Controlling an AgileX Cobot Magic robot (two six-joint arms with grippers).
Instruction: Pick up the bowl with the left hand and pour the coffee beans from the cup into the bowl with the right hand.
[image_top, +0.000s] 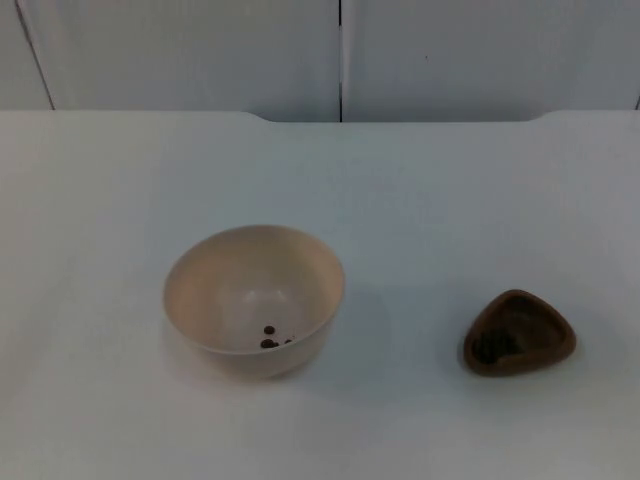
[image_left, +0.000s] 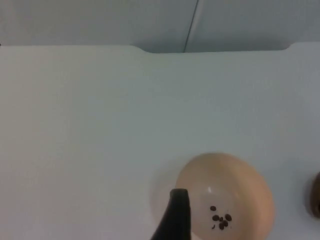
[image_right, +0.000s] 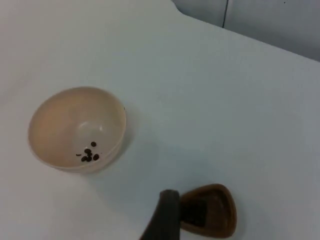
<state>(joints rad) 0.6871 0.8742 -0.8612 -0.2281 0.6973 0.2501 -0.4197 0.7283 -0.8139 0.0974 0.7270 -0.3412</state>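
Bowl (image_top: 254, 298) sits upright on the tabletop (image_top: 450, 200), a few coffee beans (image_top: 270, 338) already in its bottom; the brown cup (image_top: 518, 332) stands well apart from it on the right arm's side, something dark inside, can't tell whether that's beans or shadow. Left fingers (image_left: 176, 212): bowl lies well beyond and below the visible tip and a little to the cup side, near rim far below the tip, nothing held as far as I can see. Right fingers (image_right: 165, 212): cup is well beyond and below the tip, bowl farther out ahead. Opening can't be told on either side. Each arm is nearer its own target. Judgement: bowl not yet lifted, so left goes first and needs to come well down to the rim.
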